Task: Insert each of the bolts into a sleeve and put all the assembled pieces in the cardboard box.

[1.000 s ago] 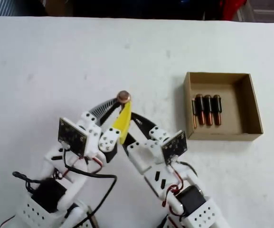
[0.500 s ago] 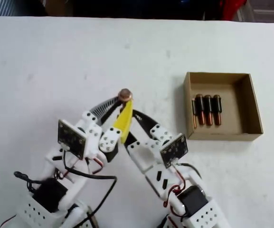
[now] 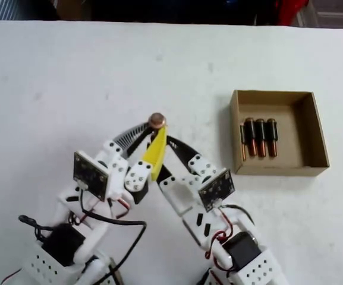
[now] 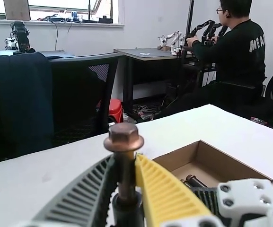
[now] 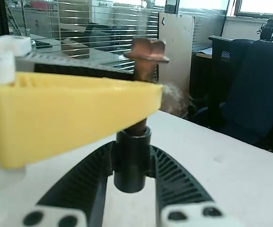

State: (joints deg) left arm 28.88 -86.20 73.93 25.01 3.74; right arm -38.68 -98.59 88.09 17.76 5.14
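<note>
the bolt (image 5: 148, 49) shank's lower end is hidden inside the sleeve (image 5: 132, 161).

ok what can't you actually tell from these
1. How far the bolt sits in the sleeve: right wrist view, the yellow jaw crosses the shank.
2. Sleeve's lower end: left wrist view, cut by the edge.
3. The thin piece by the box wall: high view, too small to say bolt or assembly.

Bright, even daylight; faint soft shadows

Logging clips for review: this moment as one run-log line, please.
left gripper: shut on bolt | right gripper: shut on sleeve | bolt: partly in sleeve | cardboard box: assembled pieces inside
</note>
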